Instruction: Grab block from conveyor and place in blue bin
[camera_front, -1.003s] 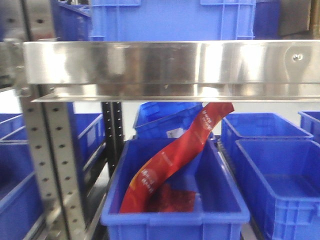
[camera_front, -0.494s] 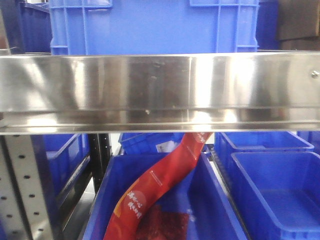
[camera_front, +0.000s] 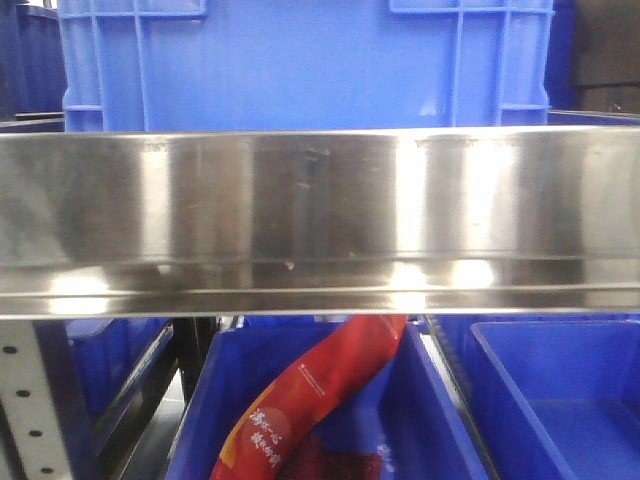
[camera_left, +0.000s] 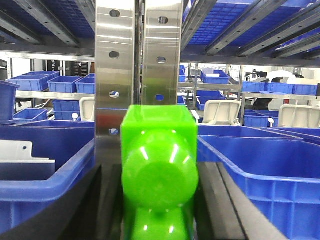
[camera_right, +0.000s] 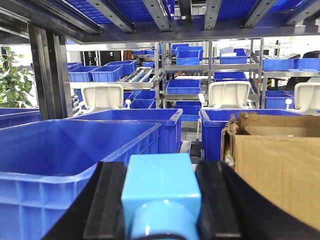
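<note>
**Left wrist view, left to right:** an open blue bin (camera_left: 50, 185). Next, the left tool (camera_left: 160, 205) is closed on a green block (camera_left: 159, 150), its dark fingers (camera_left: 109, 210) touching both flanks, with a steel upright (camera_left: 135, 65) behind. Then a second blue bin (camera_left: 250, 165).

**Right wrist view, left to right:** a large blue bin (camera_right: 65, 165). Next, the right tool (camera_right: 160, 200) is clamped on a light blue block (camera_right: 160, 182). Then a cardboard box (camera_right: 280, 170).

The conveyor shows in no view.

**Handling:** Judge both blocks to be rigid, light moulded plastic with glossy, probably slippery faces. The green block's rounded front gives you poor purchase, so take it by the flat opposite sides, pads square to them. Neither looks fragile, so a low release into a bin should suit.
</note>
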